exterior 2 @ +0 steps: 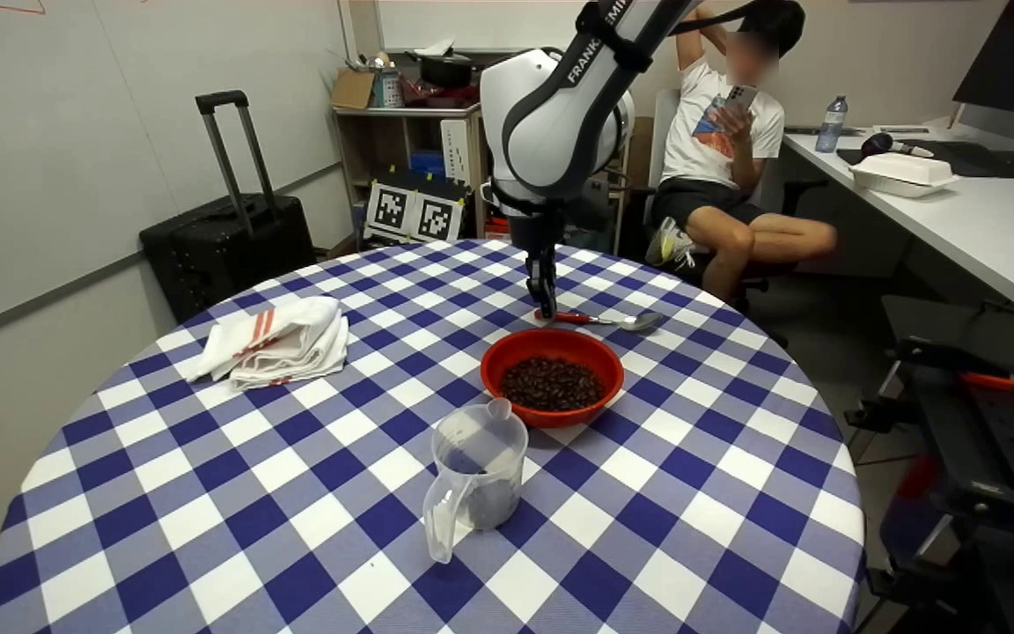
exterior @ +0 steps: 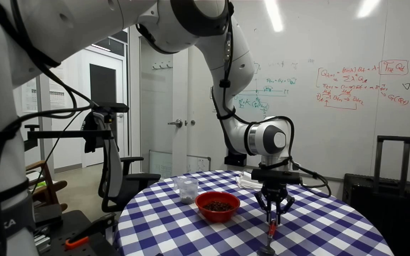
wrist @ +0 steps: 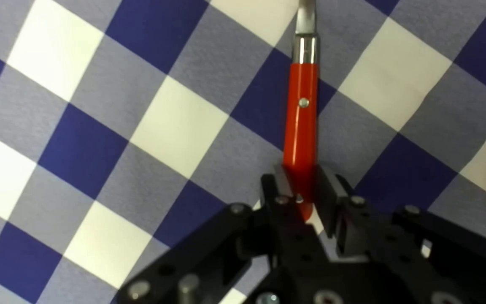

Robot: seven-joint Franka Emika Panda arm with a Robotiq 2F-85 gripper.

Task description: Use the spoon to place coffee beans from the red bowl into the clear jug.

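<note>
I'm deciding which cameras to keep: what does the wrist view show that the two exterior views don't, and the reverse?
Only the wrist view clearly shows the round rivets on the spoon.

Only in both exterior views are the red bowl with coffee beans, the clear jug, the white cloth, the arm and the spoon's scoop end, which the wrist view cuts off.

All share the gripper with its fingers at the spoon, and the checked tablecloth. The fingers grip the spoon.
</note>
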